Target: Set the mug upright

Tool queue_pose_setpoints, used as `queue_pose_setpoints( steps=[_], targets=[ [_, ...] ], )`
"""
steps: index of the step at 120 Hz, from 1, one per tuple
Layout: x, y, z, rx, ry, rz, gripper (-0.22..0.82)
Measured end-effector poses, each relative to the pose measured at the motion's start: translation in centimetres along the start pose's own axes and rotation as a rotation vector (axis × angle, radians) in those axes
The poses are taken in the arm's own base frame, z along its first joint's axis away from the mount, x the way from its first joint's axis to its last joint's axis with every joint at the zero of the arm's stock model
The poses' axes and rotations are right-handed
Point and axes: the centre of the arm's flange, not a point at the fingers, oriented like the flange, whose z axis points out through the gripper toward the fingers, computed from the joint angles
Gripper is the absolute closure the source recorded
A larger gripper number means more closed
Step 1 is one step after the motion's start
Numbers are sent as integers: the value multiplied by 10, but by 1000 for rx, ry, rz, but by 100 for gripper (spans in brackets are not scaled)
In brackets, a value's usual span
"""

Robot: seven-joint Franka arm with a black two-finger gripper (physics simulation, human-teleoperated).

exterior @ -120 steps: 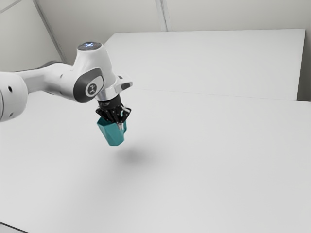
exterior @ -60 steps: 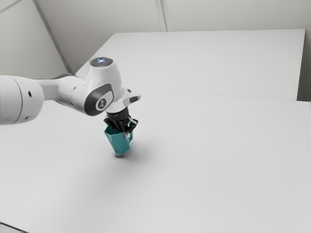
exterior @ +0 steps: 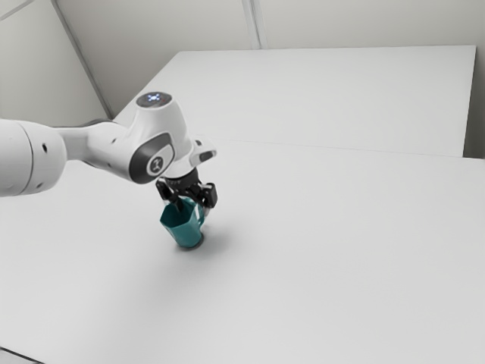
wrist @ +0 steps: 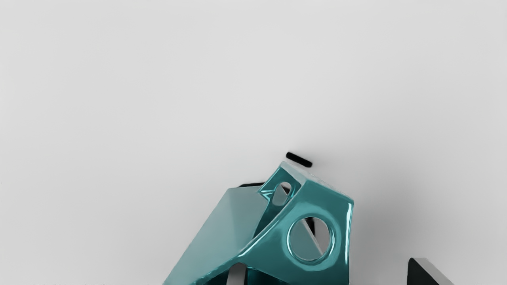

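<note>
My gripper (exterior: 195,207) is low over the table with its fingers spread apart, one at the mug's open top and the other outside near the handle side. The teal faceted mug (exterior: 186,230) has its mouth up and leans toward the exterior view's left; its base is at the table, though full contact is unclear. In the wrist view, the gripper (wrist: 330,272) has one finger at the inside of the mug (wrist: 225,229), while the other stands off from its outer side with a gap.
The white table (exterior: 326,250) stretches around the mug. A pale panel (exterior: 326,95) lies beyond it, and a dark-edged corner shows at the exterior view's lower left.
The mug, held between the fingers, came down to the table and toward the exterior view's right. Since then the fingers have spread and the mug's tilt has changed slightly.
</note>
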Motion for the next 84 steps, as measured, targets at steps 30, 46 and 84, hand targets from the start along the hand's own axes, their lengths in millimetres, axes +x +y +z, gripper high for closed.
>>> queue_pose_setpoints(
  steps=[30, 46, 84],
  targets=[
    [-6, -2, -51, -21, 66, -11, 5],
    [1, 2, -88, -32, 99, -10, 3],
    [17, -4, -178, -25, 102, -24, 1]
  ],
)
